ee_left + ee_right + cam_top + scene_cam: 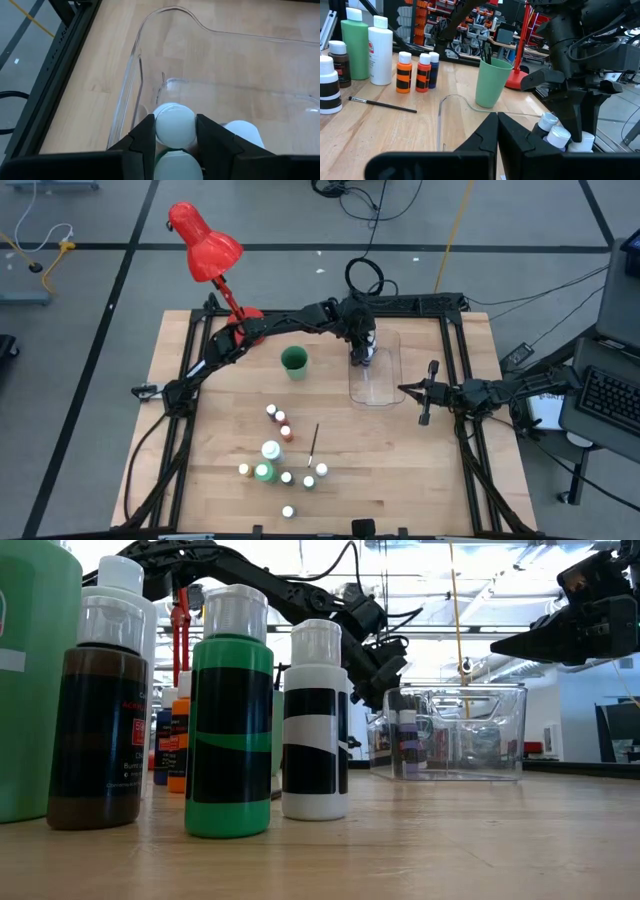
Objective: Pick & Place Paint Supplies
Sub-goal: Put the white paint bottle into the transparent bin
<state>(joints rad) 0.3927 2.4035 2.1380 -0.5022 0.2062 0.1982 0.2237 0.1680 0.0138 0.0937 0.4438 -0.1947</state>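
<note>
bottle (175, 125) between left fingers (145, 140), over tray (150, 30)

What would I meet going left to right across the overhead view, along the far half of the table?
Red desk lamp → green plastic cup → left gripper shut on a small white-capped paint bottle over the clear plastic tray → right gripper, shut and empty.
</note>
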